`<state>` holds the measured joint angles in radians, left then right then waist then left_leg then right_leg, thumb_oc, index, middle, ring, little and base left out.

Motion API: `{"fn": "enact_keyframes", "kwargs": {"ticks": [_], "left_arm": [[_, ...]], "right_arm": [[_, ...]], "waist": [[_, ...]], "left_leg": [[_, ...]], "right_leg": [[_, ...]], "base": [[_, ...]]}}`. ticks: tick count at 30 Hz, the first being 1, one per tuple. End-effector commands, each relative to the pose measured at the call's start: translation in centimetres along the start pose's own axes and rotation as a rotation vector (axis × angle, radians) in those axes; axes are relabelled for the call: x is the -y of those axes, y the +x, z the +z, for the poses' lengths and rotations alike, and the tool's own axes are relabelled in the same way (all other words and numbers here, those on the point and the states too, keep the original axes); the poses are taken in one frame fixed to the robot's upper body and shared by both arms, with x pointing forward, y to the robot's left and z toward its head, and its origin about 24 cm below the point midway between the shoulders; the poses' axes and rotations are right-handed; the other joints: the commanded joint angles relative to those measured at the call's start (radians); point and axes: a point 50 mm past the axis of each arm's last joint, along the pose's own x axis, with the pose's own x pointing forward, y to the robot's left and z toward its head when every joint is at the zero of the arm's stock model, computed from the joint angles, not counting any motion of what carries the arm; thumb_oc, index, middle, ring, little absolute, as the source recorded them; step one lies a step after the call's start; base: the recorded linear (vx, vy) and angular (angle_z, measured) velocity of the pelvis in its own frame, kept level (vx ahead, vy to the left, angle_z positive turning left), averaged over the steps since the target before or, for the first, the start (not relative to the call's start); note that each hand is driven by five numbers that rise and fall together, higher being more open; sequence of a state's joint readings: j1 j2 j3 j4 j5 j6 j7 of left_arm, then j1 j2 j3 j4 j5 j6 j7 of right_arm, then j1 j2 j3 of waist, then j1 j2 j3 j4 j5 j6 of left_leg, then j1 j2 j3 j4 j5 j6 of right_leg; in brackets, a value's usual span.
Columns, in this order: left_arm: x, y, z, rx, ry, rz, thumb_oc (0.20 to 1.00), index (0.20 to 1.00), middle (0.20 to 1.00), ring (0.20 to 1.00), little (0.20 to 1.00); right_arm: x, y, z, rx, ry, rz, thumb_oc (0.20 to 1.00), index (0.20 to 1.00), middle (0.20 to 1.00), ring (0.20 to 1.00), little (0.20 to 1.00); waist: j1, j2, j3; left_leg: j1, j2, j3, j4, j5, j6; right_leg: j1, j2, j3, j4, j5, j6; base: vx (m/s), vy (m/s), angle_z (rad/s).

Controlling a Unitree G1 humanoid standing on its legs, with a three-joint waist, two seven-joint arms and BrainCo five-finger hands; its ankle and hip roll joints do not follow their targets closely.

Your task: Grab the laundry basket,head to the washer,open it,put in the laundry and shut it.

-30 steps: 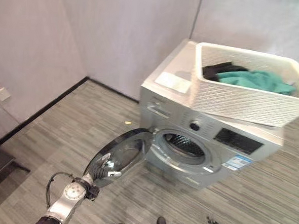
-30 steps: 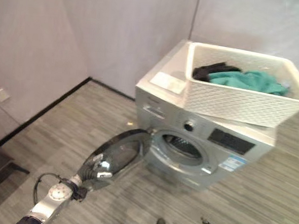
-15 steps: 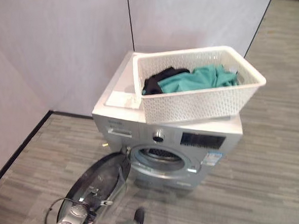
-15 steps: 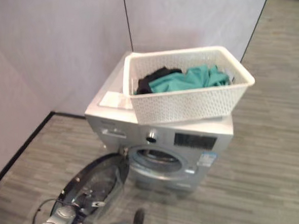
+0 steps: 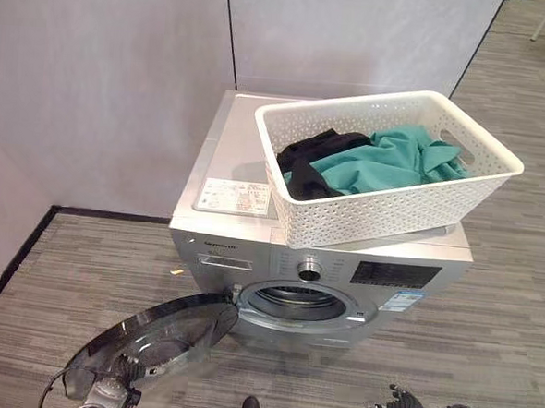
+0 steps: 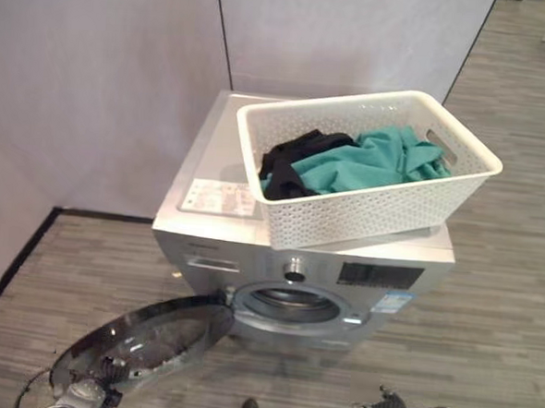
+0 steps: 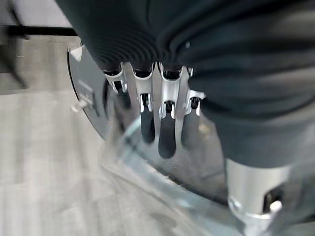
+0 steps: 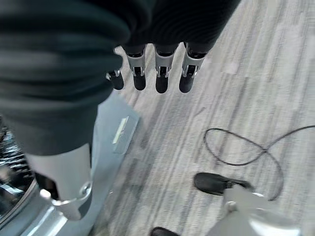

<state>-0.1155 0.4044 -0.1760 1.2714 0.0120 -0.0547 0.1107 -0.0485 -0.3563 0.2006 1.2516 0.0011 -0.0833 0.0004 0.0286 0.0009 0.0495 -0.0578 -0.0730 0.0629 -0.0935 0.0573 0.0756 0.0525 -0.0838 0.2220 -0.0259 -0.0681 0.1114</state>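
Observation:
A silver front-loading washer [image 5: 238,160] stands against the grey wall, and its drum opening [image 5: 296,303] is uncovered. The round glass door [image 5: 167,336] hangs wide open, swung out low to the left. On the washer's top sits a white woven laundry basket [image 5: 393,207] holding a teal garment [image 5: 386,165] and a black one [image 5: 313,149]. My left hand [image 7: 165,128] rests against the door's glass [image 7: 147,187] with straight fingers, open. My right hand [image 8: 162,73] hangs open above the floor, holding nothing.
Grey partition walls [image 5: 124,65] close off the back and left, with a black baseboard [image 5: 10,262] along the floor. Striped grey flooring [image 5: 507,302] spreads to the right of the washer. A small yellow scrap [image 5: 177,272] lies by the washer's left corner.
The camera has swung round, so the washer now faces me squarely. The door has dropped lower and wider open, with my left hand still on it. The basket stays on top.

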Motion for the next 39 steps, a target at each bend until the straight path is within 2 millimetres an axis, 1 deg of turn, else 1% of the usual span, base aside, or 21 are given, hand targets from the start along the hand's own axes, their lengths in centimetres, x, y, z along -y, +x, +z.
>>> {"fn": "enact_keyframes", "kwargs": {"ticks": [1,6,9,15,16,17,18,19,20,21,23,24,26,27,28,29,32,33,35,37,39], "left_arm": [[-0.7,0.4,3.3,0.113,-0.044,0.029,1.0,1.0,1.0,1.0,1.0],[1.0,0.2,2.9,0.102,-0.017,-0.027,1.0,1.0,1.0,1.0,1.0],[1.6,0.2,2.6,0.087,0.004,-0.048,1.0,1.0,1.0,1.0,1.0],[2.0,0.1,1.6,0.052,0.023,-0.066,1.0,1.0,1.0,1.0,1.0],[2.1,0.0,1.4,0.044,0.019,-0.067,1.0,1.0,1.0,1.0,1.0],[2.3,0.0,1.1,0.034,-0.016,-0.067,1.0,1.0,1.0,1.0,1.0],[2.3,0.0,1.1,0.034,-0.016,-0.067,1.0,1.0,1.0,1.0,1.0],[2.6,-0.1,1.1,0.038,-0.084,-0.064,1.0,1.0,1.0,1.0,1.0],[2.6,-0.1,1.1,0.038,-0.085,-0.065,1.0,1.0,1.0,1.0,1.0],[3.0,-0.2,1.4,0.051,-0.09,-0.085,1.0,1.0,1.0,1.0,1.0],[3.5,-0.2,1.3,0.042,-0.087,-0.097,1.0,1.0,1.0,1.0,1.0],[3.7,-0.3,1.0,0.029,-0.074,-0.107,1.0,1.0,1.0,1.0,1.0],[4.1,-0.5,0.1,-0.001,-0.078,-0.123,1.0,1.0,1.0,1.0,1.0],[4.8,-0.7,-0.9,-0.038,-0.08,-0.149,1.0,1.0,1.0,1.0,1.0],[5.5,-1.0,-1.7,-0.06,-0.082,-0.175,1.0,1.0,1.0,1.0,1.0],[5.5,-1.0,-1.7,-0.06,-0.082,-0.176,1.0,1.0,1.0,1.0,1.0],[6.5,-1.5,-3.0,-0.102,-0.083,-0.207,1.0,1.0,1.0,1.0,1.0],[6.5,-1.6,-3.0,-0.102,-0.083,-0.207,1.0,1.0,1.0,1.0,1.0],[7.1,-1.9,-3.8,-0.13,-0.081,-0.226,1.0,1.0,1.0,1.0,1.0],[7.2,-2.1,-4.6,-0.158,-0.066,-0.238,1.0,1.0,1.0,1.0,1.0],[7.2,-2.4,-5.5,-0.183,-0.06,-0.24,1.0,1.0,1.0,1.0,1.0]], "right_arm": [[2.4,-0.6,-2.3,-0.066,-0.023,-0.073,1.0,1.0,1.0,1.0,1.0],[1.5,-0.8,-3.6,-0.113,0.002,-0.054,1.0,1.0,1.0,1.0,1.0],[1.1,-0.9,-3.9,-0.123,-0.001,-0.04,1.0,1.0,1.0,1.0,1.0],[0.9,-0.8,-3.6,-0.112,0.002,-0.036,1.0,1.0,1.0,1.0,1.0],[1.1,-0.7,-3.2,-0.094,0.015,-0.045,1.0,1.0,1.0,1.0,1.0],[1.6,-0.5,-2.2,-0.053,0.08,-0.072,1.0,1.0,1.0,1.0,1.0],[1.6,-0.5,-2.2,-0.053,0.08,-0.072,1.0,1.0,1.0,1.0,1.0],[2.2,-0.4,-1.4,-0.018,0.216,-0.12,1.0,1.0,1.0,1.0,1.0],[2.2,-0.4,-1.4,-0.018,0.216,-0.12,1.0,1.0,1.0,1.0,1.0],[2.4,-0.4,-1.3,-0.02,0.219,-0.142,1.0,1.0,1.0,1.0,1.0],[2.1,-0.3,-1.2,-0.031,0.215,-0.14,1.0,1.0,1.0,1.0,1.0],[1.8,-0.4,-1.7,-0.038,0.216,-0.123,1.0,1.0,1.0,1.0,1.0],[1.4,-0.6,-2.7,-0.068,0.195,-0.108,1.0,1.0,1.0,1.0,1.0],[1.6,-0.8,-3.3,-0.083,0.197,-0.115,1.0,1.0,1.0,1.0,1.0],[2.2,-1.0,-4.0,-0.096,0.236,-0.139,1.0,1.0,1.0,1.0,1.0],[2.2,-1.0,-4.1,-0.096,0.236,-0.139,1.0,1.0,1.0,1.0,1.0],[4.4,-1.3,-3.8,-0.043,0.317,-0.215,1.0,1.0,1.0,1.0,1.0],[4.5,-1.3,-3.8,-0.043,0.317,-0.215,1.0,1.0,1.0,1.0,1.0],[6.4,-1.7,-3.4,0.002,0.337,-0.266,1.0,1.0,1.0,1.0,1.0],[9.1,-2.3,-1.7,0.109,0.324,-0.342,1.0,1.0,1.0,1.0,1.0],[11.2,-3.2,-1.3,0.165,0.299,-0.407,1.0,1.0,1.0,1.0,1.0]], "waist": [[0.0,-0.002,-0.033],[0.002,-0.011,-0.044],[0.001,-0.016,-0.049],[0.0,-0.024,-0.057],[-0.003,-0.025,-0.056],[-0.007,-0.02,-0.043],[-0.007,-0.02,-0.043],[-0.007,0.0,-0.021],[-0.008,0.0,-0.02],[0.0,-0.014,-0.013],[-0.003,-0.012,-0.01],[-0.01,-0.019,-0.011],[-0.007,-0.03,-0.02],[-0.008,-0.034,-0.032],[-0.014,-0.032,-0.042],[-0.014,-0.031,-0.042],[-0.026,-0.032,-0.05],[-0.026,-0.032,-0.05],[-0.032,-0.031,-0.051],[-0.039,-0.032,-0.054],[-0.046,-0.033,-0.06]], "left_leg": [[-0.045,0.025,-0.07,0.021,-0.055,-0.053],[-0.03,0.018,-0.084,0.016,-0.066,-0.046],[-0.017,0.016,-0.084,0.015,-0.073,-0.042],[0.003,0.015,-0.076,0.016,-0.085,-0.036],[0.008,0.015,-0.071,0.016,-0.088,-0.034],[0.02,0.018,-0.061,0.018,-0.088,-0.032],[0.02,0.018,-0.06,0.018,-0.088,-0.032],[0.026,0.034,-0.059,0.018,-0.083,-0.034],[0.028,0.034,-0.06,0.018,-0.084,-0.034],[0.034,0.03,-0.048,0.019,-0.086,-0.039],[0.036,0.033,-0.062,0.031,-0.084,-0.039],[0.041,0.032,-0.068,0.033,-0.082,-0.043],[0.065,0.038,-0.067,0.022,-0.083,-0.052],[0.072,0.041,-0.072,0.016,-0.083,-0.059],[0.081,0.047,-0.083,0.01,-0.083,-0.066],[0.081,0.047,-0.083,0.009,-0.083,-0.066],[0.089,0.058,-0.109,0.006,-0.082,-0.077],[0.089,0.058,-0.109,0.006,-0.082,-0.077],[0.088,0.063,-0.117,0.007,-0.08,-0.083],[0.086,0.067,-0.123,0.006,-0.079,-0.088],[0.085,0.07,-0.123,0.006,-0.078,-0.092]], "right_leg": [[-0.027,-0.053,-0.004,0.0,0.02,0.076],[-0.021,-0.057,-0.019,0.008,0.021,0.078],[-0.019,-0.059,-0.023,0.016,0.024,0.082],[-0.021,-0.062,-0.021,0.028,0.035,0.089],[-0.027,-0.062,-0.022,0.045,0.038,0.092],[-0.059,-0.055,-0.022,0.12,0.066,0.1],[-0.06,-0.054,-0.021,0.122,0.066,0.1],[-0.107,-0.006,-0.05,0.192,0.019,0.076],[-0.106,-0.007,-0.051,0.193,0.017,0.075],[-0.119,-0.007,-0.099,0.103,0.024,0.058],[-0.108,-0.001,-0.088,0.106,0.012,0.06],[-0.097,0.02,-0.05,0.101,0.004,0.043],[-0.064,0.013,-0.061,0.047,0.018,0.038],[-0.04,0.012,-0.069,0.014,0.025,0.032],[-0.021,0.017,-0.08,-0.007,0.025,0.024],[-0.021,0.017,-0.081,-0.008,0.025,0.024],[0.001,0.03,-0.091,-0.017,0.018,0.008],[0.001,0.03,-0.091,-0.017,0.017,0.008],[0.0,0.038,-0.093,-0.014,0.014,0.002],[0.005,0.041,-0.094,-0.026,0.016,0.002],[0.009,0.043,-0.096,-0.034,0.017,0.003]], "base": [[0.04,0.057,-0.05],[0.06,0.041,0.01],[0.05,0.04,0.01],[0.02,0.019,-0.02],[-0.01,0.051,-0.13],[-0.01,0.05,-0.15],[-0.07,0.06,-0.36],[-0.05,0.031,-0.3],[-0.06,-0.019,-0.39],[0.0,-0.051,-0.18],[0.01,-0.082,-0.32],[0.05,-0.121,-0.15],[0.09,-0.148,0.27],[0.12,-0.2,0.43],[0.09,-0.149,0.32],[0.06,-0.124,0.3],[0.02,-0.113,0.17],[0.02,-0.105,0.06],[0.0,-0.081,0.17],[-0.01,-0.086,0.13],[0.0,-0.066,0.02]]}}
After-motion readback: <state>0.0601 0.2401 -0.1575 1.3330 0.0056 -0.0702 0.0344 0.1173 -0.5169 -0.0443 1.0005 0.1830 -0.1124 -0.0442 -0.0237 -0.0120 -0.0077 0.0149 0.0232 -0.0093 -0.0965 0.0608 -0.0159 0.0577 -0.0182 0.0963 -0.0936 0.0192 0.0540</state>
